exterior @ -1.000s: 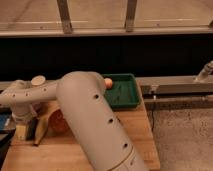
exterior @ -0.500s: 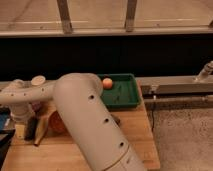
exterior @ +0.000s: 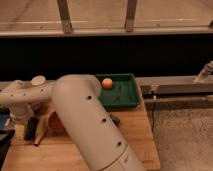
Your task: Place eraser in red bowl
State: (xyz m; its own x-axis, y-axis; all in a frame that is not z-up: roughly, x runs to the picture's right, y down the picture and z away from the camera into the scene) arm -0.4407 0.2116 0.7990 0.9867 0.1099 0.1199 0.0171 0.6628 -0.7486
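Hand (exterior: 26, 128) open, low left; red bowl (exterior: 54, 124) mostly behind arm (exterior: 87, 125).

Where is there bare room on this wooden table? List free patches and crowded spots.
Free: strip of wooden table between the white robot arm and the right edge, in front of the green plastic tray; front-left corner near the yellow banana. Crowded: far left, where the gripper hangs by the dark oblong eraser, banana and orange-red bowl.
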